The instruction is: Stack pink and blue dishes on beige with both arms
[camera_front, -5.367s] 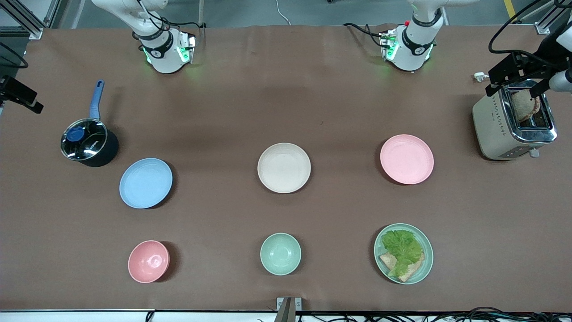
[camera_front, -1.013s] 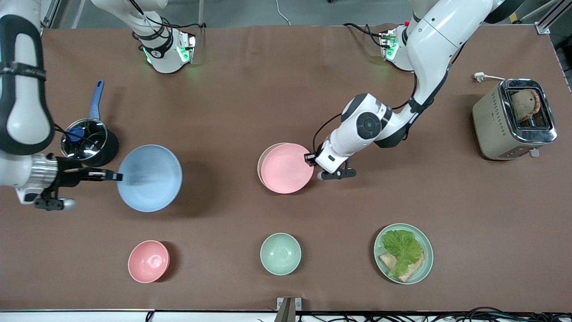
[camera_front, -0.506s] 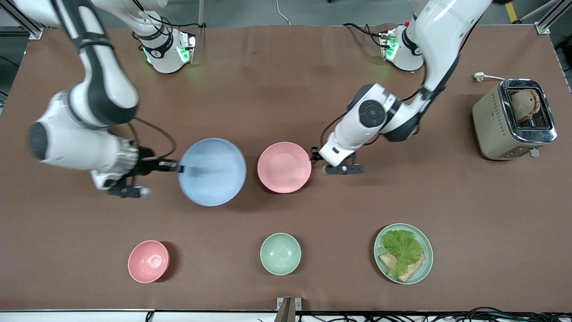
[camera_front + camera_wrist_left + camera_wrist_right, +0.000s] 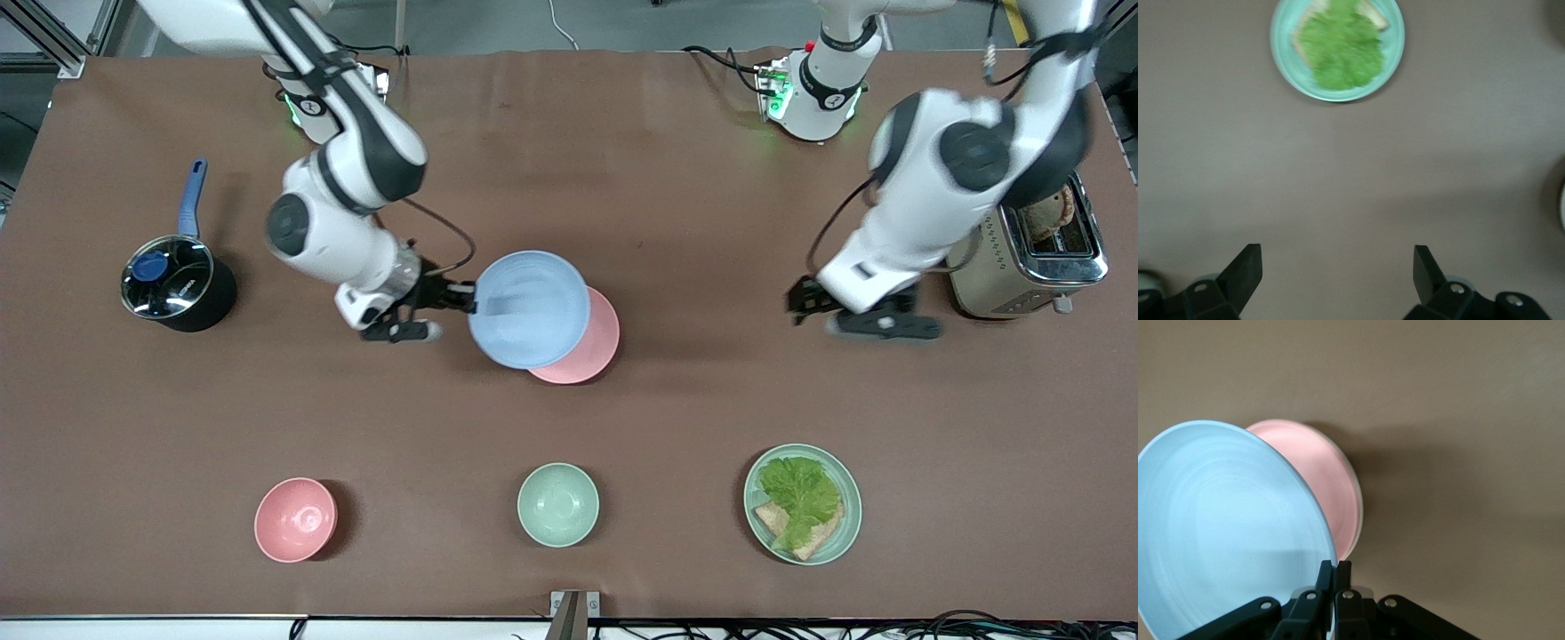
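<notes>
My right hand (image 4: 469,300) pinches the rim of the light blue plate (image 4: 528,308), fingers (image 4: 1325,577) closed tight on its edge, and holds it in the air over the pink plate (image 4: 587,351) at the middle of the tabletop (image 4: 622,178). The blue plate covers most of the pink one in the front view; only a crescent of pink shows on the side toward the left arm's end and toward the front camera. In my right wrist view the blue plate (image 4: 1225,527) stands tilted in front of the pink plate (image 4: 1331,487), and a thin cream rim of the beige plate (image 4: 1359,500) peeks out under the pink one's edge.

My left hand (image 4: 803,300) is empty, fingers (image 4: 1245,270) spread wide, hanging over bare tabletop just beside the toaster (image 4: 1022,258), well apart from the stack. Its wrist view looks down on the pale green plate (image 4: 1286,60) carrying lettuce (image 4: 1340,47) over bread.

Nearer the front camera sit a small pink bowl (image 4: 295,520), a small pale green bowl (image 4: 557,504) and that green plate (image 4: 849,516). A lidded saucepan (image 4: 173,284) with a blue handle stands toward the right arm's end.
</notes>
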`<state>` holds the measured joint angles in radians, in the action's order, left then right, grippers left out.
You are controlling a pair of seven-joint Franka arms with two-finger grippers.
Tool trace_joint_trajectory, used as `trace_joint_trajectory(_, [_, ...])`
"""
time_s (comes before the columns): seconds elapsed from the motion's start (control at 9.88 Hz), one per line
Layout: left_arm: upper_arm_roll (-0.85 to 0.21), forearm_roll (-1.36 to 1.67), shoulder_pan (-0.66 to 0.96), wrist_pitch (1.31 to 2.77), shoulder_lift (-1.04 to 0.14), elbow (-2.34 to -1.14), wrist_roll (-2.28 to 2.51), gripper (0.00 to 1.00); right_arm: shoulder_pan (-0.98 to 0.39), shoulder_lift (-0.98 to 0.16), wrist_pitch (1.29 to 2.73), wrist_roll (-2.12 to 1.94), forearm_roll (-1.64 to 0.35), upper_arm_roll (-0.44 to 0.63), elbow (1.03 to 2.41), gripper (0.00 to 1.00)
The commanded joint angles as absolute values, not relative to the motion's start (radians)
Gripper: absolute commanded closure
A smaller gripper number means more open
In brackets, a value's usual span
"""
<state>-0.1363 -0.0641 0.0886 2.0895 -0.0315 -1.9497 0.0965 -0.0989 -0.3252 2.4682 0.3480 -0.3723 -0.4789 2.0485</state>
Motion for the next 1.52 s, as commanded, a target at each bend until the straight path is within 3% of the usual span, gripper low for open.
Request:
trace_joint_trajectory(0.0, [-0.059,-0.06,0.095,1.903,0.001,-1.813,-0.012,0.0,-0.13,-0.379,2.558,0.373,-0.364,-0.482,2.068,0.98])
trace_joint_trajectory(0.2, [-0.02,-0.058,0.095,1.693,0.008,-1.634,-0.003,0.0,-0.167,-0.445,2.655,0.373,-0.362,-0.48,2.068,0.97])
trace_joint_trajectory(0.81, [-0.002,-0.009,0.058,1.487,0.0,-1.445,-0.017,0.0,-0.173,-0.52,2.766,0.371,-0.33,-0.476,2.065,0.93])
trace_joint_trajectory(1.01, [0.014,0.066,0.023,1.471,0.012,-1.459,-0.055,0.0,-0.167,-0.523,2.766,0.37,-0.327,-0.474,2.063,0.69])
trace_joint_trajectory(1.11, [0.031,0.064,0.035,1.477,0.015,-1.463,-0.046,0.0,-0.163,-0.52,2.764,0.368,-0.327,-0.474,2.063,0.45])
trace_joint_trajectory(1.22, [0.038,0.051,0.049,1.482,0.017,-1.477,-0.034,0.0,-0.153,-0.49,2.754,0.368,-0.324,-0.472,2.065,0.05])
trace_joint_trajectory(1.42, [0.037,-0.006,0.061,1.485,0.018,-1.48,-0.012,0.0,-0.071,-0.312,2.596,0.368,-0.318,-0.459,2.08,0.0])
